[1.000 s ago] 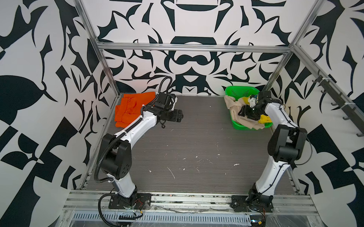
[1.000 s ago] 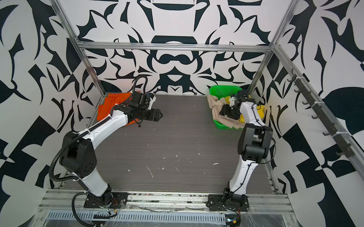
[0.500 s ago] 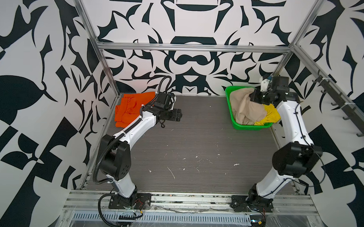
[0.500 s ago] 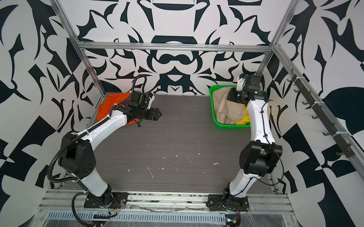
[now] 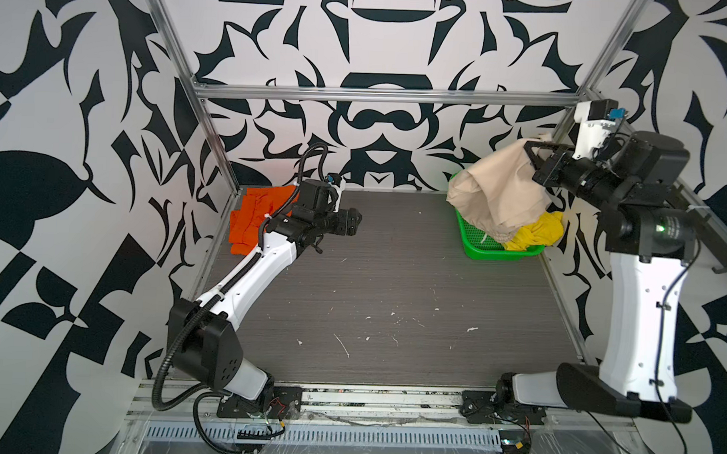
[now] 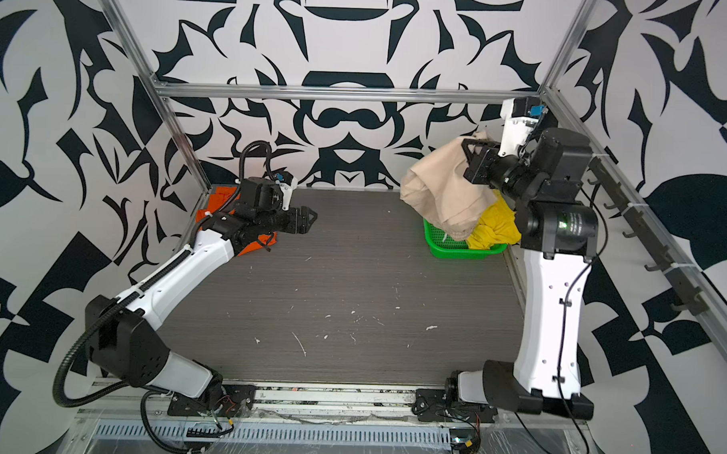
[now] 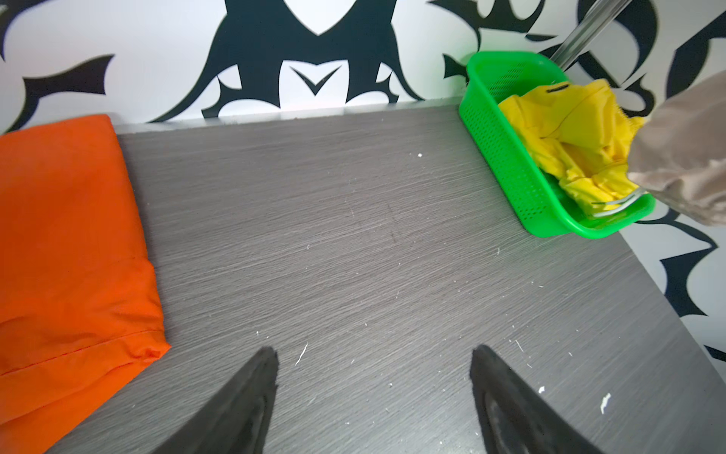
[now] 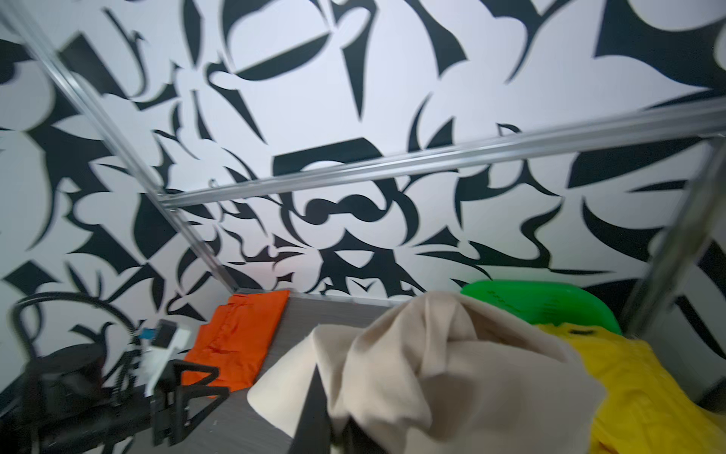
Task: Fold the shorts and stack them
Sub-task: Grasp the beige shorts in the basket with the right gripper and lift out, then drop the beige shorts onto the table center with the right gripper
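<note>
My right gripper (image 5: pixel 530 150) (image 6: pixel 467 148) (image 8: pixel 334 424) is shut on the beige shorts (image 5: pixel 496 187) (image 6: pixel 446 189) (image 8: pixel 451 365). They hang bunched in the air above the green basket (image 5: pixel 498 253) (image 7: pixel 499 149) at the back right. The yellow shorts (image 5: pixel 532 234) (image 7: pixel 565 141) lie crumpled in that basket. Folded flat at the table's back left corner are the orange shorts (image 5: pixel 252 220) (image 7: pixel 66 236). Just to their right, my left gripper (image 5: pixel 356 219) (image 6: pixel 312 218) (image 7: pixel 373 353) hovers open and empty over bare table.
The dark grey table (image 5: pixel 392 299) is walled by patterned panels with aluminium frame posts (image 5: pixel 215 148) at the back corners. The basket sits against the right back corner. A rail with hooks (image 6: pixel 660 255) runs along the right wall.
My right gripper shut on the beige shorts in the basket and rose, pulling them up and out. The left arm has risen a little.
</note>
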Motion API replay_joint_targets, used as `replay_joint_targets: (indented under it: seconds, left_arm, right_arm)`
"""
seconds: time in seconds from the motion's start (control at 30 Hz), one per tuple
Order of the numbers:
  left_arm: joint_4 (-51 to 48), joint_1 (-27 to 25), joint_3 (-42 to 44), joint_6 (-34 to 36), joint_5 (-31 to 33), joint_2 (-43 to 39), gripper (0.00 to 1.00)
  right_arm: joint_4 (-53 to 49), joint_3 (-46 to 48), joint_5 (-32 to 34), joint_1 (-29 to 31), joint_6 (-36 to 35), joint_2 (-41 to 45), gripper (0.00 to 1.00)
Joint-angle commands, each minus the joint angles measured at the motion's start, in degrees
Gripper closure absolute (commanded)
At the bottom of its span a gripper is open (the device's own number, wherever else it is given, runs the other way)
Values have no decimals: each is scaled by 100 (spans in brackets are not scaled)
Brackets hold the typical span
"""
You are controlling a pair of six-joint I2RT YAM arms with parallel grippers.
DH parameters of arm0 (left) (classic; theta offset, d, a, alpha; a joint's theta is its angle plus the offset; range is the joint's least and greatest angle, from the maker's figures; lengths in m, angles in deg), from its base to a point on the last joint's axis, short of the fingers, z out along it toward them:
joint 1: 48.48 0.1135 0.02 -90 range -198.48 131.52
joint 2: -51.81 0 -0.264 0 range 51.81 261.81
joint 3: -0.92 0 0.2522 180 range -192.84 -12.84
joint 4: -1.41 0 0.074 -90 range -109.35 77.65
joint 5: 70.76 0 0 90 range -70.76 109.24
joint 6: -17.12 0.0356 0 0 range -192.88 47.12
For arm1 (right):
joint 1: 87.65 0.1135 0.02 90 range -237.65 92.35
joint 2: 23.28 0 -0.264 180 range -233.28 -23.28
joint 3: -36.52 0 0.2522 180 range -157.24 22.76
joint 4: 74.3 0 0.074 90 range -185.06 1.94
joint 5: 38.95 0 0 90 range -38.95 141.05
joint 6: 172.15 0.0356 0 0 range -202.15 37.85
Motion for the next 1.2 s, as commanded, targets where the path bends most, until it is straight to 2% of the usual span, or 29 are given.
replay_joint_targets:
  seconds: [0.0, 0.27, 0.53, 0.63, 0.77, 0.9, 0.93, 1.0, 1.07, 1.1, 1.17]
  left_arm:
    - [293, 20, 180, 104, -212, -337, 19]
    - [493, 24, 781, 154, -528, -1109, 19]
    - [470, 18, 1449, 184, -451, -1978, 19]
    - [437, 24, 1667, 260, -395, -2225, 19]
    - [230, 25, 1796, 359, -266, -2448, 19]
    - [111, 19, 1880, 430, -53, -2622, 19]
    - [105, 23, 1916, 443, -38, -2659, 19]
    - [103, 19, 1963, 459, -41, -2705, 19]
    - [100, 22, 2010, 464, -65, -2682, 19]
    - [86, 22, 2045, 456, -82, -2656, 19]
    - [53, 17, 2113, 400, -105, -2544, 19]
  right_arm:
    - [233, -90, -496, 319, 445, 411, 100]
    - [836, 1405, -587, 1405, 971, 942, 100]
    - [1390, 2602, 406, 3532, 914, 511, 100]
    - [1896, 3054, 541, 3978, 1031, 180, 100]
    - [2539, 3419, 310, 4174, 1317, -341, 100]
    - [2457, 3068, -9, 4348, 1243, -934, 100]
    - [2391, 3024, 29, 4343, 1199, -997, 100]
    - [2159, 3140, 554, 4250, 1089, -972, 100]
    - [2042, 3497, 710, 3830, 1231, -895, 100]
    - [2010, 3671, 749, 3556, 1322, -833, 95]
    - [1840, 4114, 779, 3068, 1428, -678, 62]
